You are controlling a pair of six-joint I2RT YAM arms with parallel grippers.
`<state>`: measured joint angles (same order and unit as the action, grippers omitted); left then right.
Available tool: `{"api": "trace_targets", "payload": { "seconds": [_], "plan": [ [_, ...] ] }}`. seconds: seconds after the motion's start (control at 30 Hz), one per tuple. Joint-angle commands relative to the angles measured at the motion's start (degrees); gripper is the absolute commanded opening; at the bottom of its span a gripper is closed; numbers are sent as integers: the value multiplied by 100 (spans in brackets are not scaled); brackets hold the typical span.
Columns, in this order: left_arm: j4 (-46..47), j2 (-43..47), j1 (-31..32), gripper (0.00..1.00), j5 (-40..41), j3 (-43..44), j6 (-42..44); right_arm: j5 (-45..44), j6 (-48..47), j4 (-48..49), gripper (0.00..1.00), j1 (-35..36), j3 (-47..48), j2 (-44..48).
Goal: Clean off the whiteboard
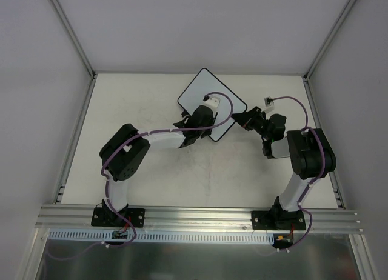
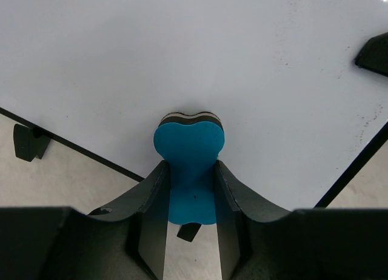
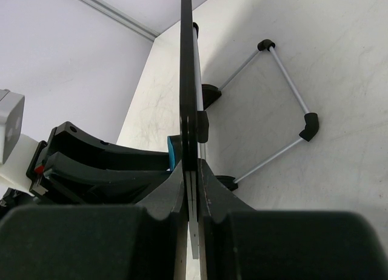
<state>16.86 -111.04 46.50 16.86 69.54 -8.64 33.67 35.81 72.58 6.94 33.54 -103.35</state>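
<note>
The whiteboard (image 1: pixel 202 86) lies turned like a diamond at the back middle of the table. In the left wrist view its white face (image 2: pixel 182 56) fills the upper part and shows only faint specks near the right edge. My left gripper (image 2: pixel 189 168) (image 1: pixel 208 108) is shut on a blue eraser (image 2: pixel 189 148), whose felt end presses against the board. My right gripper (image 3: pixel 193 171) (image 1: pixel 240 119) is shut on the board's right edge, seen edge-on as a thin black line (image 3: pixel 187 74). The eraser's blue side (image 3: pixel 172 151) shows just left of that edge.
A wire stand (image 3: pixel 285 68) with black corner pieces sits on the table behind the board. A black tab (image 2: pixel 28 141) juts from the board's lower edge. Grey enclosure walls (image 1: pixel 36 80) and metal posts ring the beige table (image 1: pixel 200 177). An aluminium rail (image 1: pixel 200 214) crosses the front.
</note>
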Motion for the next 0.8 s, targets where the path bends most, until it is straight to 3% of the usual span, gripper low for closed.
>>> {"api": "trace_targets", "payload": {
  "seconds": [0.0, 0.27, 0.77],
  "plan": [
    [72, 127, 219, 0, -246, -19, 223, 96, 427, 1241, 0, 9, 214, 122],
    [-622, -303, 114, 0, 265, 551, 47, 96, 453, 1268, 0, 0, 214, 113],
    [-1194, -295, -308, 0, 1020, 552, -568, 105, 470, 1294, 0, 0, 206, 105]
  ]
}}
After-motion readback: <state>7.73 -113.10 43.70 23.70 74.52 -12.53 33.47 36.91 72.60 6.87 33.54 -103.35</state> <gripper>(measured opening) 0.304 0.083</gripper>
